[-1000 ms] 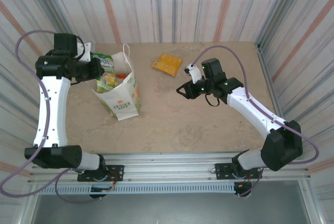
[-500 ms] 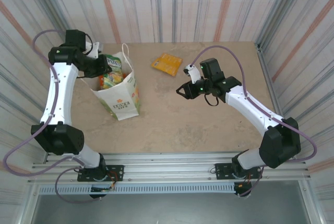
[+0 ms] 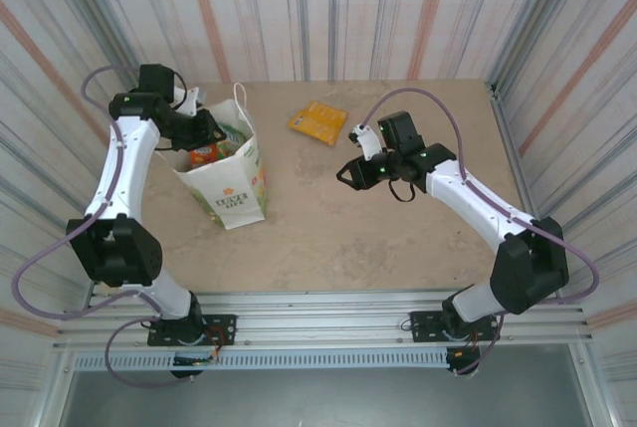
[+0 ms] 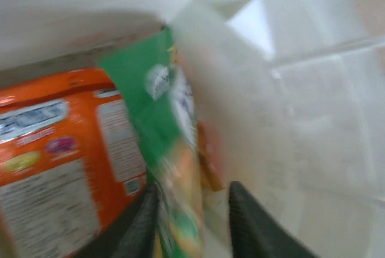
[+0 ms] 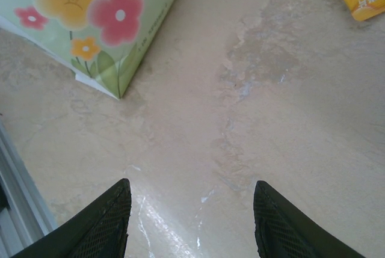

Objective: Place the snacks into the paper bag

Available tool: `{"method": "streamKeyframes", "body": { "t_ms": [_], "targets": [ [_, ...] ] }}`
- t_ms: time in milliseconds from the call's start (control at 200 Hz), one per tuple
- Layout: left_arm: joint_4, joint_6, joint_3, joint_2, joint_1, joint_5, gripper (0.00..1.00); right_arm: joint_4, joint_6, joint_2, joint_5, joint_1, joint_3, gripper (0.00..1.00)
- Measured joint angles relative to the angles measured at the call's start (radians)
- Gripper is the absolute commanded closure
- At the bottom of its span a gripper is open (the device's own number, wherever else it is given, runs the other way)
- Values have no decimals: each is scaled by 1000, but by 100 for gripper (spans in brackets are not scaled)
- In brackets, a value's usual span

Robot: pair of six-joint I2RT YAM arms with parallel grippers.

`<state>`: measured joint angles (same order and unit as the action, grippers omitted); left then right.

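One bag (image 3: pixel 234 198), two packets (image 4: pixel 54 162) inside, packet (image 3: pixel 318 121) outside, spread left fingers (image 4: pixel 255 234), spread right fingers (image 5: pixel 102 222)

A beige, stone-patterned table (image 3: pixel 348 248) is seen, mottled with paler veins and touched by glare in the right wrist view. It is enclosed on three sides by walls (image 3: pixel 328 9) of ribbed sheeting striped in grey, white and faded red. An aluminium rail (image 3: pixel 328 310) is mounted along its near edge, with a slotted metal strip (image 3: pixel 328 357) laid just below.
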<state>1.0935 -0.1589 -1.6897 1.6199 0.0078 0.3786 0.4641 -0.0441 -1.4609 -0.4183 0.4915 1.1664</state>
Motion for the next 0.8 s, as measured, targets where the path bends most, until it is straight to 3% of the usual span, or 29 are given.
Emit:
{"method": "streamKeyframes", "body": {
  "t_ms": [175, 366, 581, 802],
  "targets": [
    [53, 24, -80, -1, 0, -148, 52, 2, 0, -3, 4, 0, 8, 45],
    [53, 28, -126, -57, -3, -171, 52, 5, -10, -32, 10, 0, 37, 43],
    [-3, 53, -116, -133, -70, -116, 51, 21, -134, -130, 57, 0, 125, 42],
    [-149, 148, 47, -239, -146, 24, 49, 63, -322, -319, 82, -15, 303, 41]
  ]
}}
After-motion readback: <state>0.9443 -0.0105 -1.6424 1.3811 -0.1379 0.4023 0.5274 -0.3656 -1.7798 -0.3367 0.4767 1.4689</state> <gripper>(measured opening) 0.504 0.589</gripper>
